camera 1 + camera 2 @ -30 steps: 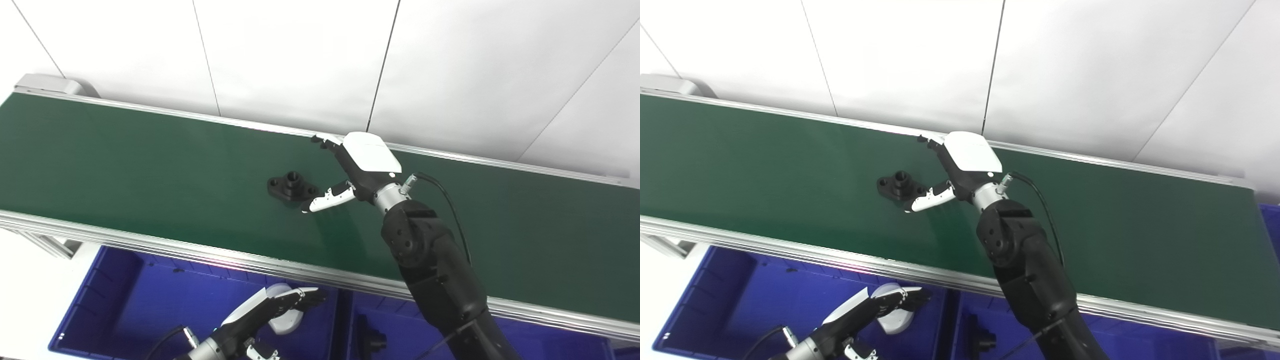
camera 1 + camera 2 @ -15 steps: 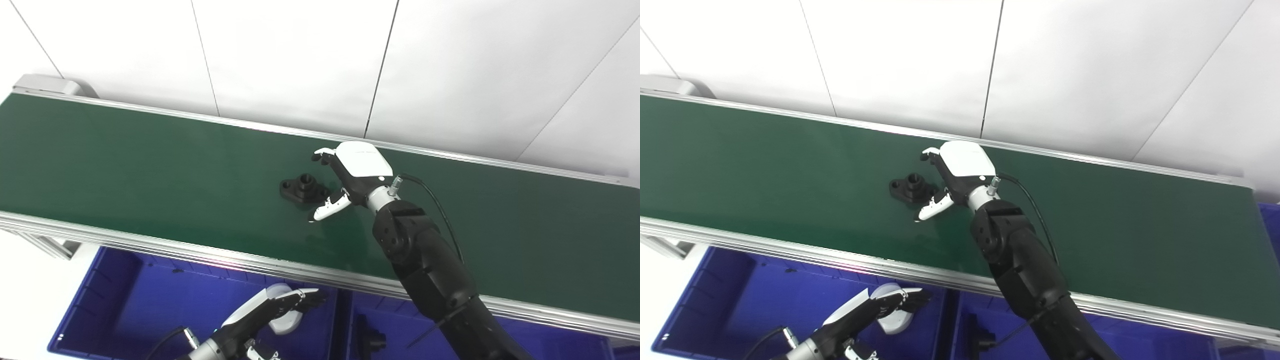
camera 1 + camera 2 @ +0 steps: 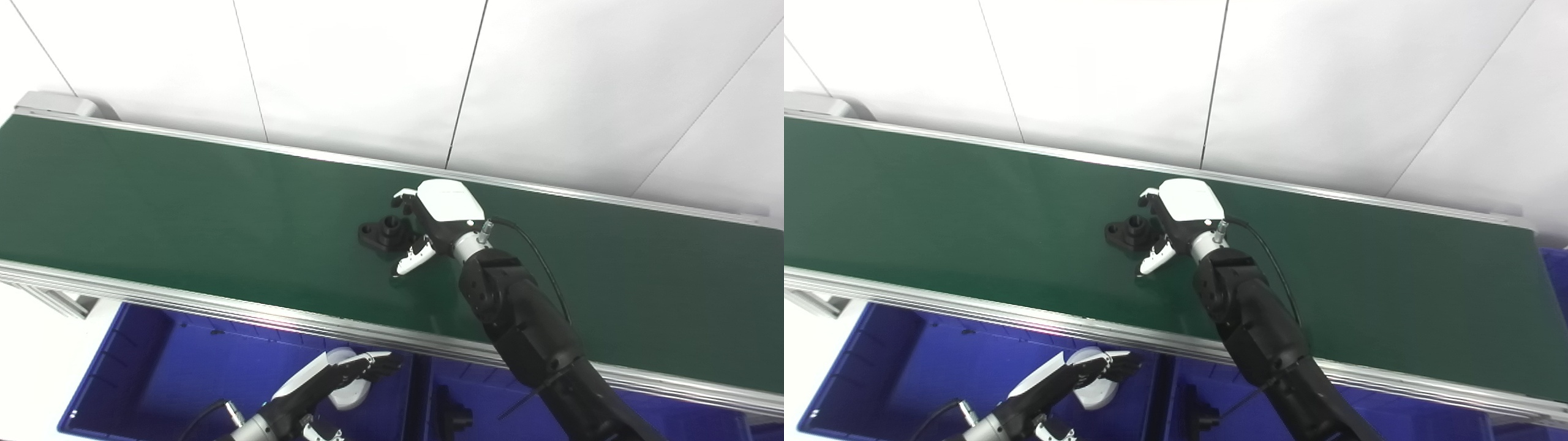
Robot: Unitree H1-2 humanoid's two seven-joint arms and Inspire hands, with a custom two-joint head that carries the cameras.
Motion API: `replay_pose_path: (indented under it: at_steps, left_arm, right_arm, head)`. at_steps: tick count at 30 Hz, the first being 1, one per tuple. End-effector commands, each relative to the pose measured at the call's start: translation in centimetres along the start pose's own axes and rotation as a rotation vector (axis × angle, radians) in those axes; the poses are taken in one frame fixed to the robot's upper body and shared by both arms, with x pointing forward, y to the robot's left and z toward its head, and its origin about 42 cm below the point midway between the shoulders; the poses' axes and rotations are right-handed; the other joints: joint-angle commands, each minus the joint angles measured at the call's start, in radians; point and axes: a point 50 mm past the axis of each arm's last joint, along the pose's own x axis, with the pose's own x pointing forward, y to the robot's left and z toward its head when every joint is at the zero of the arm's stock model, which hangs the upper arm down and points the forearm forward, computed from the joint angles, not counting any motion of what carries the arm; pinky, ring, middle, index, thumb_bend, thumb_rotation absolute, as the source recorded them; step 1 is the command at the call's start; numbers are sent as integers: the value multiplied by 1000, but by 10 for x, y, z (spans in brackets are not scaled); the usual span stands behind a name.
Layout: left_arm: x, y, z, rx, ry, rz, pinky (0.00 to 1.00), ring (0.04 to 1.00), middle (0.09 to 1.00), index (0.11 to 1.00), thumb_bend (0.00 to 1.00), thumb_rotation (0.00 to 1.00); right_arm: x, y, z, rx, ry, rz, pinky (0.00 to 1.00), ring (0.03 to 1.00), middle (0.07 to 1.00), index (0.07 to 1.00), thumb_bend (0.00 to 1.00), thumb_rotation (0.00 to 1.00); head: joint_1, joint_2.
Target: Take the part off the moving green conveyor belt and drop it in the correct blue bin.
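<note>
R hand [image 3: 438,223] palm-down, fingers [image 3: 403,197] curled round part [image 3: 384,229].

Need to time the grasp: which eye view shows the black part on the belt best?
The left eye view: the black flanged part shows slightly more of its far end before the right hand covers it. The right eye view shows the same part, similarly overlapped by the hand.

Both head cameras looked steeply down from the near side of the green conveyor belt [image 3: 184,208], facing the white wall panels [image 3: 355,67] behind it. They sat side by side at middling range. The right eye view sat slightly further right. Both shared the belt, the wall and the blue bin [image 3: 906,361] below the belt's near rail.
</note>
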Motion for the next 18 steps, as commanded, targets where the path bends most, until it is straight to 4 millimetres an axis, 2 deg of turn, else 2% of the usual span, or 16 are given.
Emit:
replay_pose_path:
  at_steps: [1, 6, 10, 11, 15, 17, 18]
  left_arm:
    - [2, 2, 13, 26, -70, 16, 816, 845, 862, 868, 843, 201]
    - [4, 1, 16, 24, -76, 22, 816, 850, 869, 867, 842, 200]
    - [6, 0, 20, 13, -83, 30, 803, 841, 865, 863, 840, 172]
    - [6, 0, 22, 11, -85, 32, 800, 840, 865, 863, 842, 171]
    - [7, -1, 27, 8, -88, 36, 799, 840, 867, 864, 846, 171]
    - [8, -1, 28, 4, -95, 40, 802, 844, 869, 864, 846, 165]
    - [9, -1, 29, 2, -97, 41, 802, 845, 868, 865, 847, 158]
  right_arm:
    - [3, -10, 9, 4, -53, -43, 608, 668, 701, 759, 787, 218]
    - [-3, 4, 7, 6, -60, -29, 497, 600, 653, 747, 768, 185]
    - [-12, 14, 5, 9, -69, -13, 346, 431, 541, 743, 726, 153]
    - [-14, 17, 5, 7, -69, -7, 307, 387, 509, 742, 645, 77]
    - [-20, 25, 4, 2, -75, 4, 249, 313, 482, 737, 569, 6]
    - [-23, 30, 3, -11, -80, -6, 190, 242, 472, 700, 564, 1]
    - [-24, 32, 2, -18, -82, -7, 162, 209, 470, 560, 537, 0]
  head:
    - [4, 7]
    - [5, 27]
    - [10, 44]
    - [13, 50]
    - [13, 66]
    - [11, 73]
    - [10, 75]
